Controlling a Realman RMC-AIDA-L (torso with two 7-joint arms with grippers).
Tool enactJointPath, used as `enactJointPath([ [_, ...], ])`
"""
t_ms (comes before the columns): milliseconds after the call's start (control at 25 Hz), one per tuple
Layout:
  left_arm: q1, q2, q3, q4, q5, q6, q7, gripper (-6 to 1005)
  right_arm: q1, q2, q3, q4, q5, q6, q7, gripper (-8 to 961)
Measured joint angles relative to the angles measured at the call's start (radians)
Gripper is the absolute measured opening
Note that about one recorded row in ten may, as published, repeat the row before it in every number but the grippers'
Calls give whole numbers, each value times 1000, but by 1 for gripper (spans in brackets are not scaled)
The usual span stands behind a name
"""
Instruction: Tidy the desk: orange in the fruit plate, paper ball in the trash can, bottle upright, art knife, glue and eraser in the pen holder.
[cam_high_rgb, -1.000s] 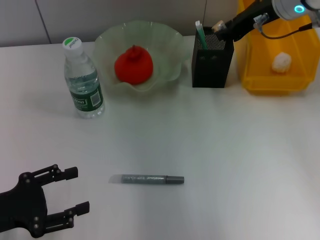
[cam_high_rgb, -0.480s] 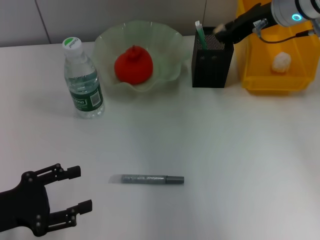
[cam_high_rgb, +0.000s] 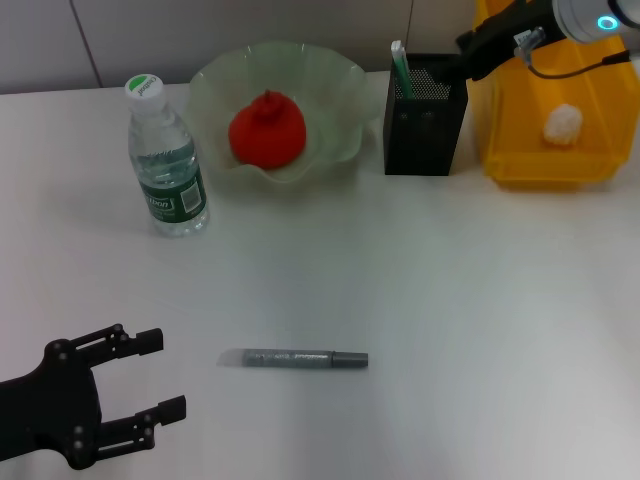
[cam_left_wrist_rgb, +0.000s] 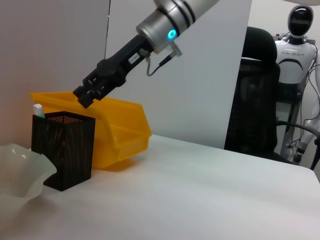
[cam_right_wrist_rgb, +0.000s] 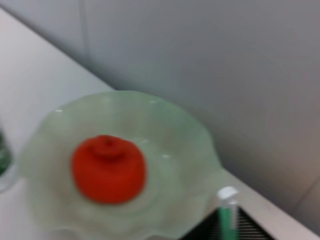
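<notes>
The orange (cam_high_rgb: 267, 128) lies in the pale-green fruit plate (cam_high_rgb: 335, 85). The bottle (cam_high_rgb: 165, 160) stands upright to its left. The black mesh pen holder (cam_high_rgb: 425, 125) holds a green-and-white glue stick (cam_high_rgb: 400, 65). My right gripper (cam_high_rgb: 468, 45) hovers open and empty just above the holder's far right corner; it also shows in the left wrist view (cam_left_wrist_rgb: 86, 97). The eraser is out of view. The paper ball (cam_high_rgb: 562, 122) lies in the yellow trash can (cam_high_rgb: 545, 165). The grey art knife (cam_high_rgb: 295, 358) lies flat on the near table. My left gripper (cam_high_rgb: 155, 375) is open and empty, left of the knife.
The white table (cam_high_rgb: 450, 300) runs to a grey wall behind. An office chair (cam_left_wrist_rgb: 260, 100) and another robot (cam_left_wrist_rgb: 300, 45) stand beyond the table's side in the left wrist view.
My right gripper held the beige eraser over the pen holder; now it has opened wider there and the eraser no longer shows. The left gripper barely shifted.
</notes>
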Motion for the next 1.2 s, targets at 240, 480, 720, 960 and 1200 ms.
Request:
enactJointPath([
  [240,0,4,0,-1,0,0,0,754,-32,47,-15,-233,-9,-295,46,542],
  [480,0,9,1,0,5,-2,0,753,-24,56,-148,-357,-10,-560,113,541],
  [720,0,10,2,0,7,-6,0,753,9,72,-273,-314,-3,-571,116,540],
  [960,8,19,9,0,8,-10,2,753,76,76,-369,-169,81,-517,104,539],
  [1200,16,21,3,-1,8,-11,11,753,128,79,-465,-25,181,-409,60,538],
])
